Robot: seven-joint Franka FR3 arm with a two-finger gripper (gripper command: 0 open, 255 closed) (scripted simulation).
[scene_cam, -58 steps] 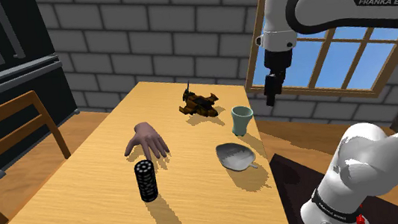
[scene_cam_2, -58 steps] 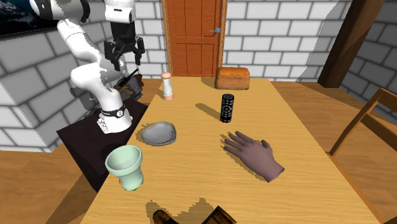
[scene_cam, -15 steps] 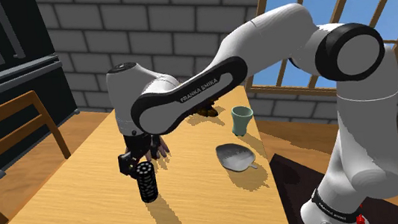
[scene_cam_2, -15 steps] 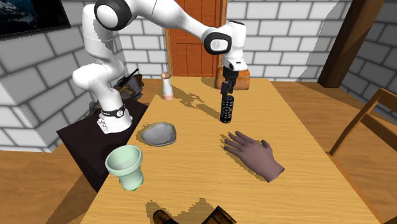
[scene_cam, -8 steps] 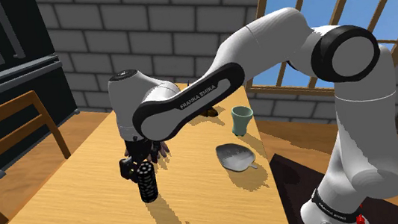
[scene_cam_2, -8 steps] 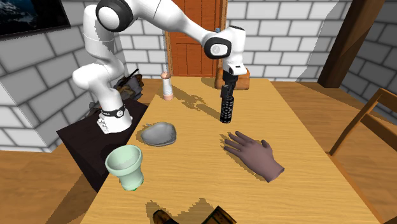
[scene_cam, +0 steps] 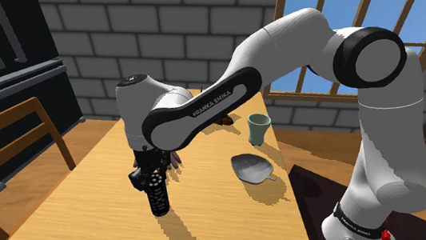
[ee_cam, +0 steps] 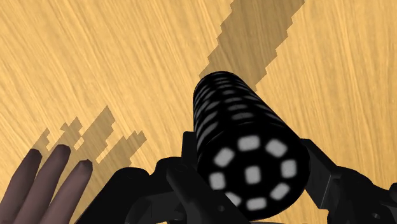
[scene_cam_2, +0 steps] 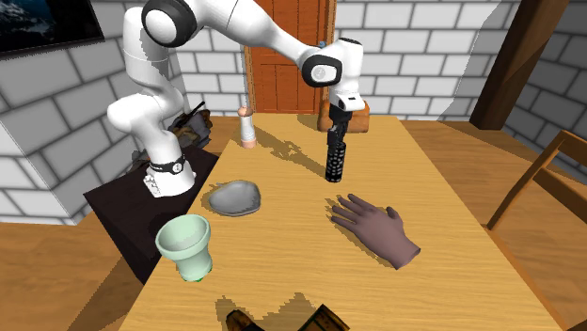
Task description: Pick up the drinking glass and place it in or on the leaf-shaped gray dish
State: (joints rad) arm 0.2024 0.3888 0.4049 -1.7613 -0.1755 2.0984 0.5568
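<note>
The drinking glass (scene_cam: 158,197) is a tall black cylinder dotted with pale spots, upright on the wooden table (scene_cam: 85,224). My gripper (scene_cam: 150,180) comes down over its top and is shut on it. In the second exterior view the gripper (scene_cam_2: 337,132) clasps the upper part of the glass (scene_cam_2: 334,162). Seen from the wrist, the glass (ee_cam: 245,149) sits squeezed between the black fingers (ee_cam: 327,181). The leaf-shaped gray dish (scene_cam: 250,167) lies near the table edge by the stand, apart from the glass, and appears again as the dish (scene_cam_2: 235,197).
A pale green cup (scene_cam: 259,128) stands beyond the dish. A brown model hand (scene_cam_2: 376,228) lies close to the glass, its fingers (ee_cam: 54,184) near the gripper. A dark brown object (scene_cam: 223,120), a loaf (scene_cam_2: 359,115) and a pale bottle (scene_cam_2: 247,128) share the table. A chair (scene_cam: 12,134) stands beside it.
The gripper sank a little onto the glass, then its fingers closed from wide apart onto the glass. The glass stands where it was.
</note>
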